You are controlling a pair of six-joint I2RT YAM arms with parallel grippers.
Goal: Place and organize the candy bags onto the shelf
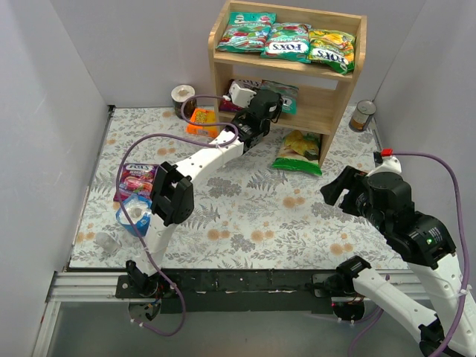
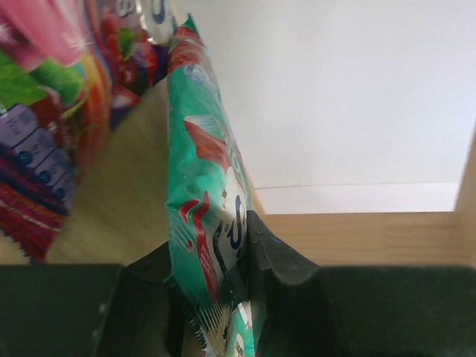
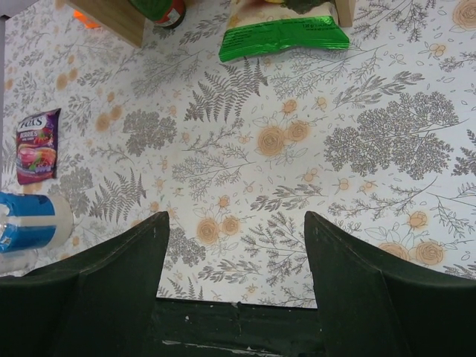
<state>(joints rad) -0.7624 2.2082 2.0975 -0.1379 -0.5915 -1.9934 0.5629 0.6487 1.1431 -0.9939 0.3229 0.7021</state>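
Observation:
Three candy bags lie in a row on the top tier of the wooden shelf (image 1: 343, 89): a teal one (image 1: 244, 31), a second teal one (image 1: 286, 41) and a yellow-green one (image 1: 332, 49). My left gripper (image 1: 262, 103) reaches into the lower tier, shut on a teal candy bag (image 2: 204, 186) held on edge between its fingers (image 2: 279, 260). A purple-magenta bag (image 2: 37, 156) lies just left of it on that tier. Another purple candy bag (image 1: 137, 178) (image 3: 37, 145) rests on the table at the left. My right gripper (image 1: 336, 190) (image 3: 236, 245) hangs open and empty over the table.
A larger green-and-yellow snack bag (image 1: 300, 151) leans at the shelf's foot. An orange packet (image 1: 202, 119) and a tape roll (image 1: 183, 97) sit left of the shelf, a can (image 1: 364, 115) on its right. A blue-and-white pack (image 1: 137, 213) lies near the left arm's base.

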